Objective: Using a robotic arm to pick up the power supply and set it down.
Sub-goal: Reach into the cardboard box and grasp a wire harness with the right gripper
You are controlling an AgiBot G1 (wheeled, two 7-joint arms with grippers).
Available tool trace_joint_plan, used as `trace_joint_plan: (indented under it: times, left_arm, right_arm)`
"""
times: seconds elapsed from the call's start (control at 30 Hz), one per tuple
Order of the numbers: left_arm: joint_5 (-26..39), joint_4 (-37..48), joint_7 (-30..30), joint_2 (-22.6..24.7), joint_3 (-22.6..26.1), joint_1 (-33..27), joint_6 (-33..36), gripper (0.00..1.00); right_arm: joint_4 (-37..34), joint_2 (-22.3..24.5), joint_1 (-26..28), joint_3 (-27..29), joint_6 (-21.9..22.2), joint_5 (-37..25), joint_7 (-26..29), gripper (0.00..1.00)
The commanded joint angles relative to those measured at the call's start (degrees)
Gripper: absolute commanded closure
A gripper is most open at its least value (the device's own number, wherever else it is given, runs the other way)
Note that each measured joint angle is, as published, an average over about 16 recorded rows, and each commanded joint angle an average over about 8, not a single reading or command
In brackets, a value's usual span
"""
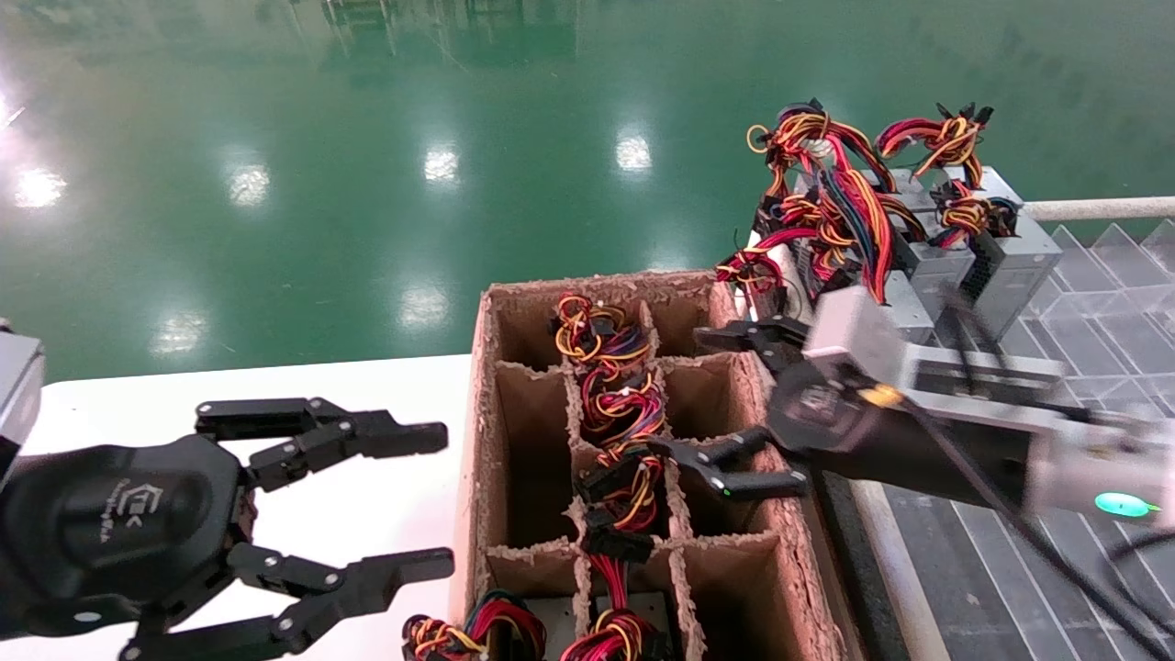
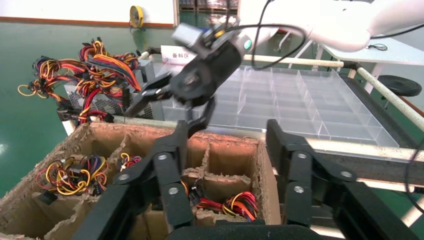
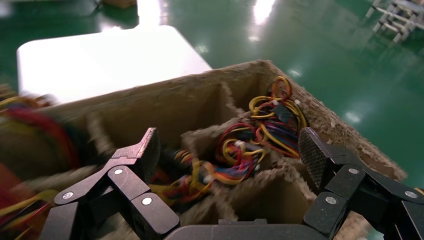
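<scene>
From the head, the right gripper (image 1: 734, 408) hangs spread and empty over the divided cardboard box (image 1: 481, 413), where wire-topped power supplies (image 1: 622, 413) fill the middle column. The left gripper (image 1: 431, 500), also spread, idles over the white table (image 1: 275, 404). The right wrist shows its fingers (image 3: 145, 155) wide above wires

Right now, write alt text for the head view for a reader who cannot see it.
The right black claw pincer hangs open and empty over the right side of a brown cardboard divider box whose middle cells hold red, orange and yellow wire bundles. The left black claw pincer is open above the white table, and grey power supply units stand behind the box.
</scene>
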Motion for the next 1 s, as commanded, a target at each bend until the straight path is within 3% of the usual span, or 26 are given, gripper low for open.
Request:
trace_joint_plan:
  times: [0.03, 0.17, 0.23, 0.27, 1.0]
  left_arm:
    - [0.0, 0.0, 0.0, 0.0, 0.0, 0.0, 0.0, 1.0]
    - [0.0, 0.0, 0.0, 0.0, 0.0, 0.0, 0.0, 1.0]
    - [0.0, 0.0, 0.0, 0.0, 0.0, 0.0, 0.0, 1.0]
    - [0.0, 0.0, 0.0, 0.0, 0.0, 0.0, 0.0, 1.0]
    - [-0.01, 0.0, 0.0, 0.0, 0.01, 0.0, 0.0, 1.0]
  right_arm:
    - [-1.99, -2.74, 0.77, -1.25, 2.31, -2.22, 0.48, 0.23]
    - [-3.51, -4.26, 2.13, -2.99, 1.83, -4.34, 1.26, 0.73]
    - [-3.9, -4.51, 2.54, -3.56, 1.29, -4.89, 1.57, 0.93]
    - [-4.12, -4.61, 2.67, -3.72, 1.1, -4.99, 1.73, 0.99]
    - [-8.34, -5.89, 2.23, -5.03, -0.09, -5.73, 1.18, 1.0]
